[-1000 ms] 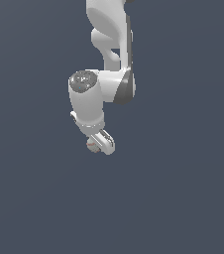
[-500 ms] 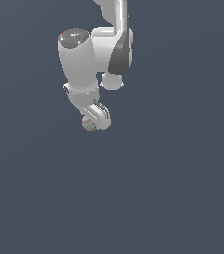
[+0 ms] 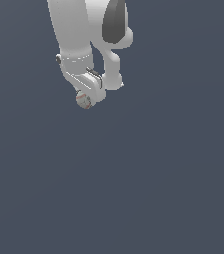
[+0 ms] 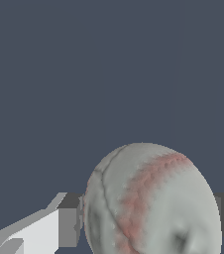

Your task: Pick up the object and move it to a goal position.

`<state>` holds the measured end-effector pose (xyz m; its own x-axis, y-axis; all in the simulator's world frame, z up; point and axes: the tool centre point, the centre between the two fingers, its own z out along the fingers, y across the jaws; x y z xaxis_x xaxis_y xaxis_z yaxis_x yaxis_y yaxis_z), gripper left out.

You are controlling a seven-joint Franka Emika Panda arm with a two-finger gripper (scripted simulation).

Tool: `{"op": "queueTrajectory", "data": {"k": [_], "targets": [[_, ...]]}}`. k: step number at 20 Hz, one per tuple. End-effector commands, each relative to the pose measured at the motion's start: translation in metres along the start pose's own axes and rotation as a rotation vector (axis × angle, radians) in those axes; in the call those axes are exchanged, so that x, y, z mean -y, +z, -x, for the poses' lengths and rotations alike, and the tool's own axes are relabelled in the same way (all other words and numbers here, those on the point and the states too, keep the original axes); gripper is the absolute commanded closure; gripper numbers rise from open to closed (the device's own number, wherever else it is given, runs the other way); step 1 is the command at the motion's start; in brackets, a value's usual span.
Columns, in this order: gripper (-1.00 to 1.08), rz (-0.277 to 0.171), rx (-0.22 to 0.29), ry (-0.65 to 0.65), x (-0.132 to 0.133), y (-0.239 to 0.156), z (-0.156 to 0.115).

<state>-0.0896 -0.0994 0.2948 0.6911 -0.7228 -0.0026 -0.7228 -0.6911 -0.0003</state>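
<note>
The object is a small off-white ball with faint red seams like a baseball. In the exterior view it sits at the tip of my gripper, a little above and left of the view's middle. In the wrist view the ball fills the space between my grey fingers, which press on it from both sides. The gripper is shut on the ball and holds it in the air. The white arm reaches down from the top edge.
A plain dark grey-blue background fills both views. No other object, edge or goal marker shows.
The arm has moved up and toward the exterior view's top, carrying the ball with it. The gripper has stayed shut on the ball.
</note>
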Motion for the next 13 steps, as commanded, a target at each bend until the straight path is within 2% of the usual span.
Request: {"op": "queueTrajectory", "data": {"k": [1, 7, 13], "targets": [[1.08, 0.000, -0.001, 0.000, -0.010, -0.016, 0.005], [1.08, 0.000, -0.002, 0.000, -0.026, -0.041, 0.013], [1.08, 0.000, -0.002, 0.000, -0.031, -0.050, 0.016]]}}
